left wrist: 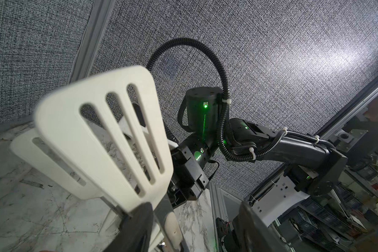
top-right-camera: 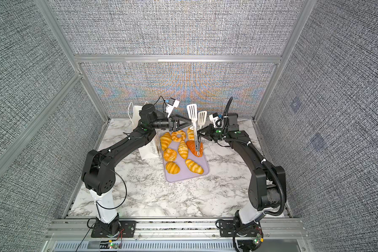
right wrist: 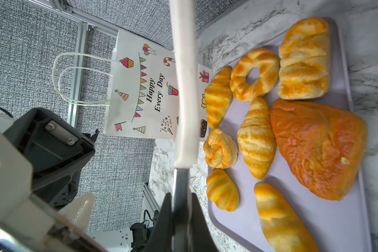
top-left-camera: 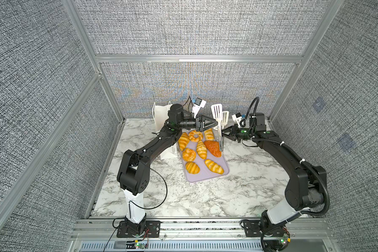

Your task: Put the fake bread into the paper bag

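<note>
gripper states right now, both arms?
Left gripper: open, at the tongs just below their heads, not clamped.
Right gripper: shut on the tongs' handle.

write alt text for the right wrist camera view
The right gripper is shut on the metal arm of white-tipped tongs. Beyond them, eight pieces of fake bread lie on a lavender tray, with the white paper bag printed "Happy Every Day" beside it.

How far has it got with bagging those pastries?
Barely begun. Done: nothing visible; all eight pastries lie on the purple tray. In hand: the right claw is shut on white tongs, heads pointing up, with the left claw open around them. Left: every pastry must go into the paper bag beside the tray.
</note>
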### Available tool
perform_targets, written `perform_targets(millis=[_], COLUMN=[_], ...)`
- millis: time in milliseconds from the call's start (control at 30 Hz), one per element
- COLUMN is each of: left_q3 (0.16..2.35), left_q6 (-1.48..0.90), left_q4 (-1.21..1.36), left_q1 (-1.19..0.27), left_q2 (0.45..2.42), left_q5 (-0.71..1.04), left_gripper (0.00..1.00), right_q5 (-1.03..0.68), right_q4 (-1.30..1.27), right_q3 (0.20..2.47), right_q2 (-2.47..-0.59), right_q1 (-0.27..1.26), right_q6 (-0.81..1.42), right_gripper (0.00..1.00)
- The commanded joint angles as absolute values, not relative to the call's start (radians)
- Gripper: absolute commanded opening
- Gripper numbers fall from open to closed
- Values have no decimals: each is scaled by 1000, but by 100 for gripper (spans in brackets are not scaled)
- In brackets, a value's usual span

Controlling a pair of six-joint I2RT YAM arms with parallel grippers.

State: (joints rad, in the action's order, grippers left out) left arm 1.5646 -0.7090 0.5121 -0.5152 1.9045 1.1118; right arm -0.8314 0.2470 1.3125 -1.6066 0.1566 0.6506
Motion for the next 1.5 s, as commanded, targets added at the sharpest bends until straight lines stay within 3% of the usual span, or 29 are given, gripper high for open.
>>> perform_targets(millis=[0,867,1133,1467], left_q3=[1569,1578,1580,1576], left_q6=[-649,-765,-790,-805], left_q4=[456,668,707,727], left_q1=[-509,-500,-500,-500], left_q2=[1886,1979,1984,1985], left_q5=[1091,1209,1230,1245], left_gripper=[64,65,60,47], right_q5=[-823,-951,-954,-955], right_q4=[252,242,281,330], right_q3=[1309,1353,1377,1390], right_q2=[-1591,-1661,-1672,-1674], right_q1=[145,212,212,213], right_q6=[643,633,614,590], right_gripper=[3,4,4,4])
